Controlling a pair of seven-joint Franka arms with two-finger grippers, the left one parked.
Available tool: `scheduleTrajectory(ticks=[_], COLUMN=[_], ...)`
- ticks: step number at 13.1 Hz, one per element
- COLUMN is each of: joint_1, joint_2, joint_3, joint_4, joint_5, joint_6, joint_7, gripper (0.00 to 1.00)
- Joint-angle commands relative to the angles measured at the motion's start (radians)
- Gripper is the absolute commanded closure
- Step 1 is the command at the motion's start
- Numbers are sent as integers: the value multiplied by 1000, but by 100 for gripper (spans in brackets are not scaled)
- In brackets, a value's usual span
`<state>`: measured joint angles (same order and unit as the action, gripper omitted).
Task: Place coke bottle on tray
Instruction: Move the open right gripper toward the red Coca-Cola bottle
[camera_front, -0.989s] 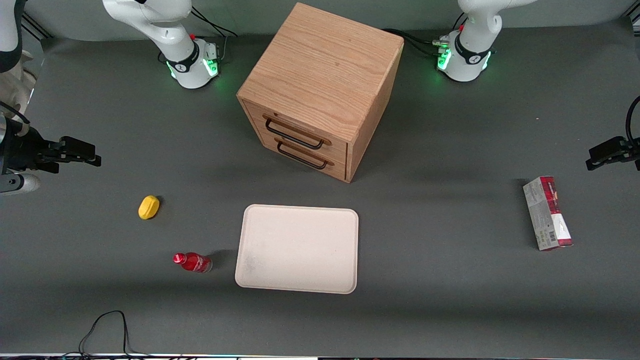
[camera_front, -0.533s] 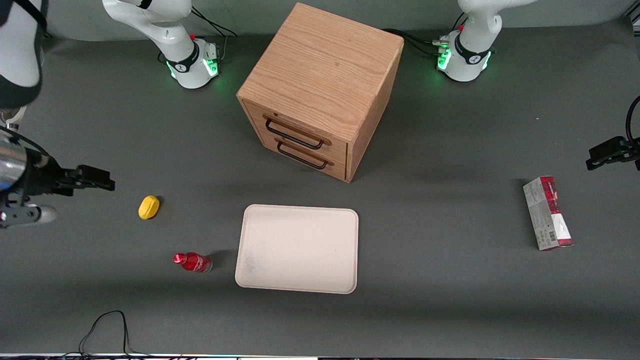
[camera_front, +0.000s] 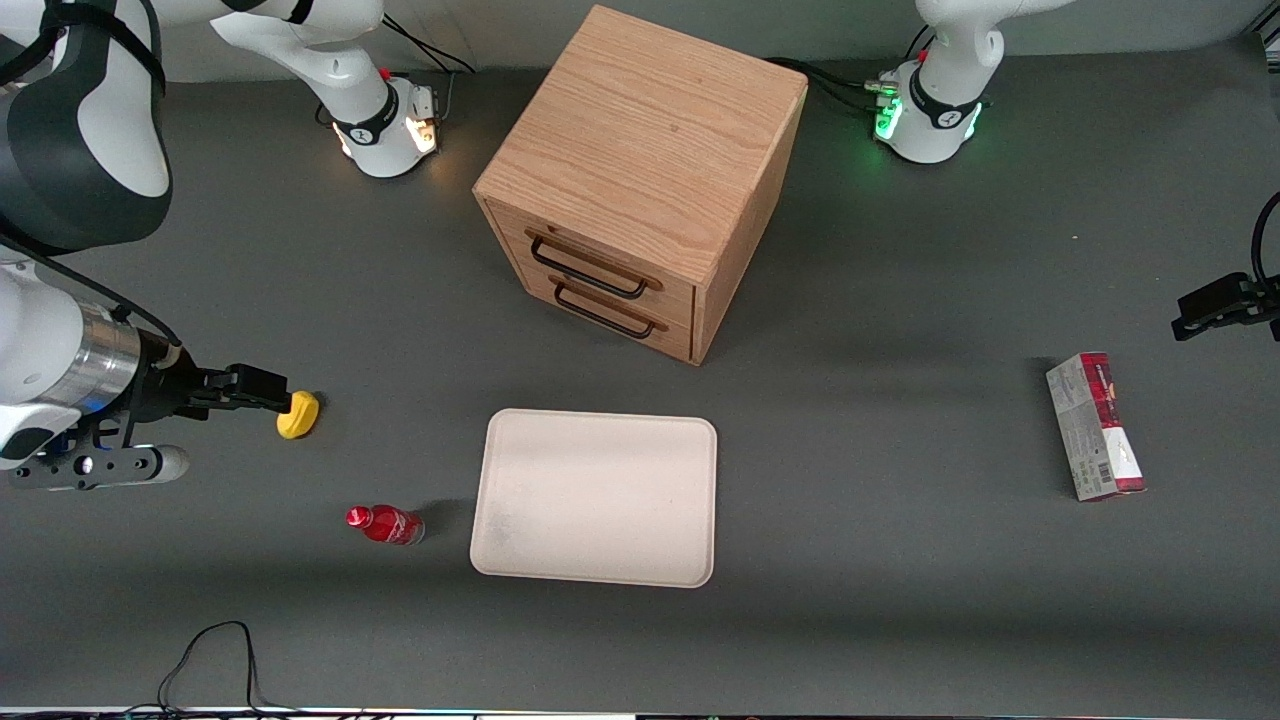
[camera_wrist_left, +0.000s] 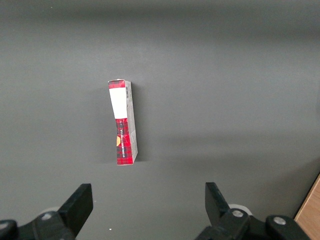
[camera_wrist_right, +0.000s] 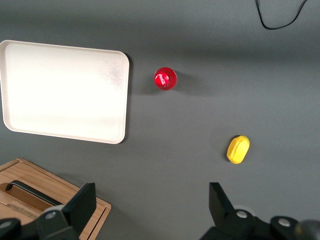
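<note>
The coke bottle, small, red and glossy, stands on the dark table beside the tray, toward the working arm's end. The tray is large, cream-white and bare. My gripper is open and empty, above the table beside the yellow lump, farther from the front camera than the bottle. In the right wrist view the gripper looks down from high up on the bottle's red cap, the tray and the lump.
A wooden two-drawer cabinet stands farther from the front camera than the tray; its corner shows in the right wrist view. A red-and-grey carton lies toward the parked arm's end. A black cable loops near the front edge.
My gripper has come in over the table from the working arm's end and now hangs beside the yellow lump. The bottle, tray and lump have not moved.
</note>
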<state>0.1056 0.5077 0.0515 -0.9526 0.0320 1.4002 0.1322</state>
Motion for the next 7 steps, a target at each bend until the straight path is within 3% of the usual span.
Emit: scheduleTrajectory(ticks=[1,7], joint_1=[-1,0], joint_2=[44,193], joint_3=[1,1], joint_4=[31,28], joint_5=[-9,-33], joint_6=[26,209], joint_7=[41,64], gripper=[0,0])
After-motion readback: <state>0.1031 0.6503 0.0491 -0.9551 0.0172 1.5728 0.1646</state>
